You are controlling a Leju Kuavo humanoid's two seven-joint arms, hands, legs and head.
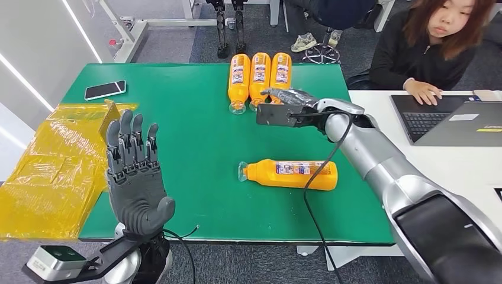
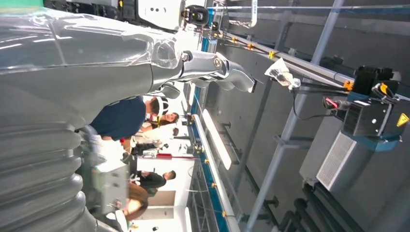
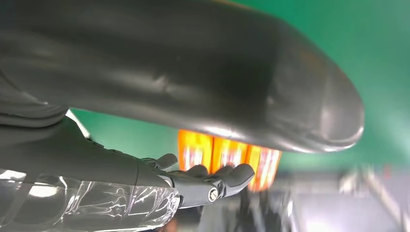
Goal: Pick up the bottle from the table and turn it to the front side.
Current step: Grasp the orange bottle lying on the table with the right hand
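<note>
Right hand (image 1: 290,99) is seen extended over the green table (image 1: 195,177), fingers loosely apart w/ nothing held, hovering high above the table on the near side of three orange bottles (image 1: 259,77) laid side by side at the table's far edge; in the right wrist view the fingers (image 3: 232,175) are shown apart, w/ those bottles (image 3: 227,157) beyond them. Left hand (image 1: 133,171) is held upright over the table's near left edge, palm toward the camera, fingers straight and spread, nothing gripped. A single orange bottle (image 1: 293,174) is found lying on its side near the table's centre-right, cap pointing left, label up, well apart from both hands and crossed by a black cable (image 1: 314,177) from the right arm. A phone (image 1: 105,90) lies at the far left corner, and yellow plastic sheeting (image 1: 53,171) is draped beside the table's left edge. A person is seated at a laptop (image 1: 441,121) on the adjacent white table.
</note>
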